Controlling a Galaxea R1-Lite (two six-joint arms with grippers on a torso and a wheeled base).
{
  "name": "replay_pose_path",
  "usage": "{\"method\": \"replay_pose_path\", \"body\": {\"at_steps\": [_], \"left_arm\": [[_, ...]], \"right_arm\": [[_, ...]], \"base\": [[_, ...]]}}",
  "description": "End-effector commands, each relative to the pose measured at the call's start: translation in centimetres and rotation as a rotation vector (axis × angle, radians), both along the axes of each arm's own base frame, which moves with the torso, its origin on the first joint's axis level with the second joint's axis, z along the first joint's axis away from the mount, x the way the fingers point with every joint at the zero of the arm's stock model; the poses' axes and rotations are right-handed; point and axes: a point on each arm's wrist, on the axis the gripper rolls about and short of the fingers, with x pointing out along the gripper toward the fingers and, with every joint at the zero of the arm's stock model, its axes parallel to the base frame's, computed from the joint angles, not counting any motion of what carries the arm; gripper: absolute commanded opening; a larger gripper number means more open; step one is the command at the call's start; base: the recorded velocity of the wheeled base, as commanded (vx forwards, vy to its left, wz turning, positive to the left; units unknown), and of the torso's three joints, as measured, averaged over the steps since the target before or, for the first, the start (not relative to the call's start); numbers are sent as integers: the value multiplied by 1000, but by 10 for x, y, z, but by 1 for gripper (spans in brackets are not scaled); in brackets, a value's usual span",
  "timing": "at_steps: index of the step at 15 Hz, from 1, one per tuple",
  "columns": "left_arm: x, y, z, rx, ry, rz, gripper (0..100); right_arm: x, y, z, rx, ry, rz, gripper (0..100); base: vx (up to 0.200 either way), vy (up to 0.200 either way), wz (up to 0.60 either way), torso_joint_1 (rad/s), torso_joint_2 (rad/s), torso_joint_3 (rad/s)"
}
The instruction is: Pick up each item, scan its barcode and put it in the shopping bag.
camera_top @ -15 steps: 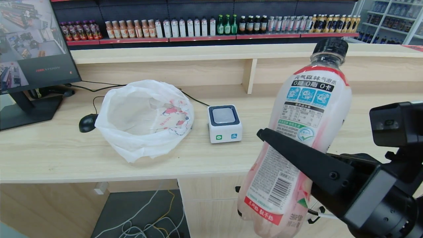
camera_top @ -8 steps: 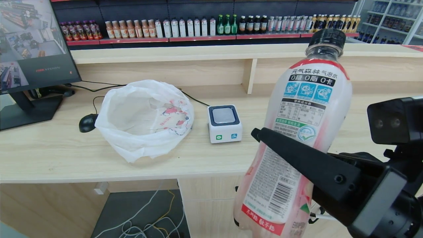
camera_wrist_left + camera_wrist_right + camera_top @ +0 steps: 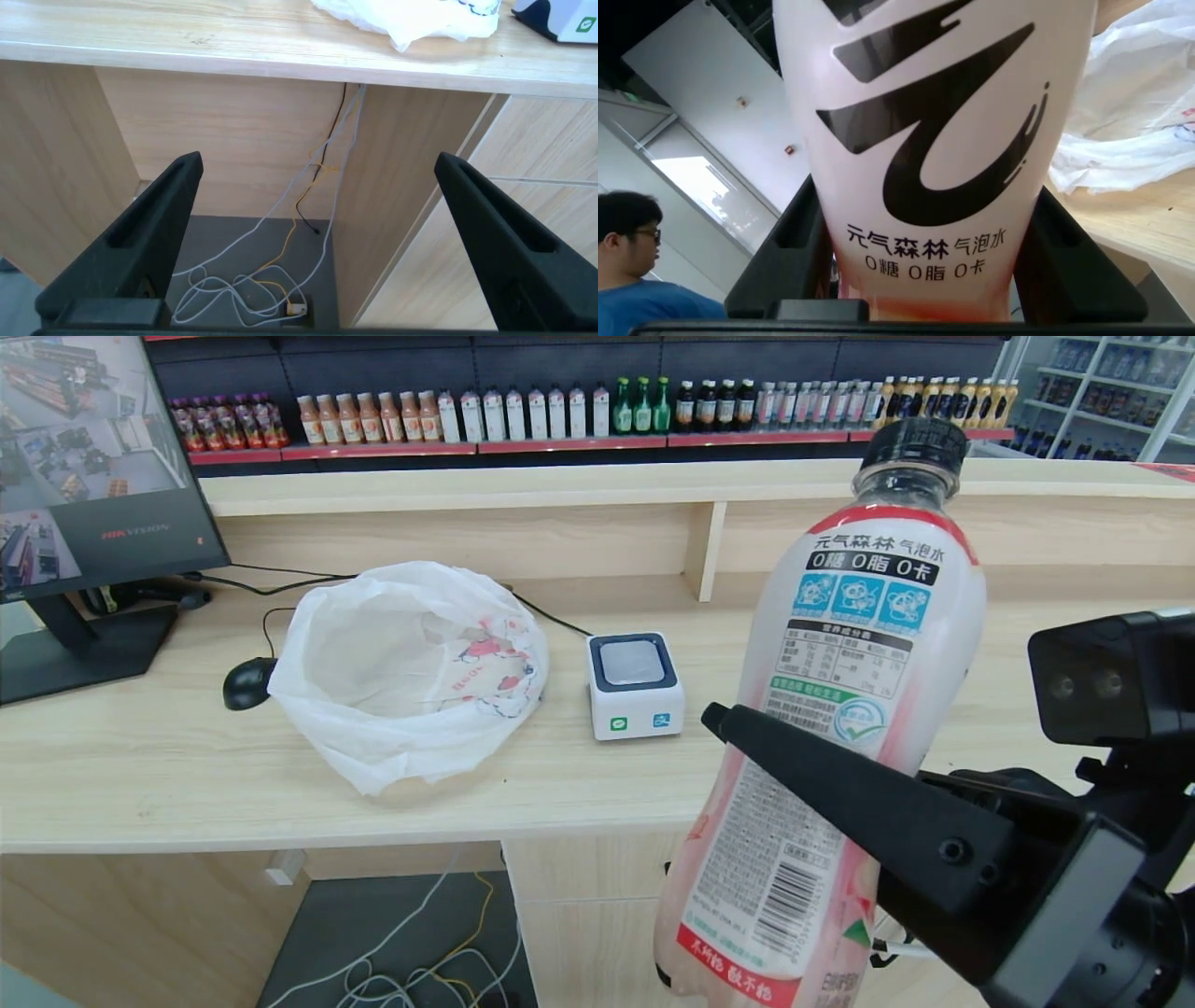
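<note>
1. Held up at the near right, cap uppermost and leaning slightly: a pale pink drink bottle (image 3: 868, 616), well clear of the counter (image 3: 140, 775), its barcode (image 3: 789, 901) low on the label and turned toward the near side.
2. Clamped across the bottle's middle by the right gripper (image 3: 926, 201), one black finger on each flank, barcode left uncovered.
3. Standing to the left and farther in on the counter: a white cube scanner (image 3: 635, 686), window facing up. Just left of it, the white shopping bag (image 3: 411, 672), mouth agape.
4. Judged to be the carry-to-scan step. To do it well: swing the bottle left over the scanner, roll the wrist until the barcode looks down at the window, then pause close above it without touching.
5. Worth a firm squeeze throughout; smooth rounded plastic likely to slip once tipped.
6. Hanging low at the near left, a little above the counter's height: the left gripper (image 3: 318, 163), fingers spread wide, nothing between them.
7. Beside the bag's left flank, a black mouse (image 3: 247, 683); at far left, a monitor (image 3: 93, 457).
</note>
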Motion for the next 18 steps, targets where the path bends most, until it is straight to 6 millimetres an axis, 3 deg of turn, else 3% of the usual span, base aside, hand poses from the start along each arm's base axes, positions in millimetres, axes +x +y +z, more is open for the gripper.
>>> {"method": "replay_pose_path", "body": {"at_steps": [1, 10, 14, 18], "left_arm": [[0, 0, 0, 0, 0, 1, 100], [0, 0, 0, 0, 0, 1, 100], [0, 0, 0, 0, 0, 1, 100], [0, 0, 0, 0, 0, 1, 100]], "right_arm": [[0, 0, 0, 2, -2, 1, 0], [-3, -3, -1, -33, -66, -22, 0], [3, 5, -13, -141, -169, -76, 0], [6, 1, -25, -268, -310, -159, 0]], "base": [[0, 0, 0, 0, 0, 0], [0, 0, 0, 0, 0, 0], [0, 0, 0, 0, 0, 0], [0, 0, 0, 0, 0, 0]]}}
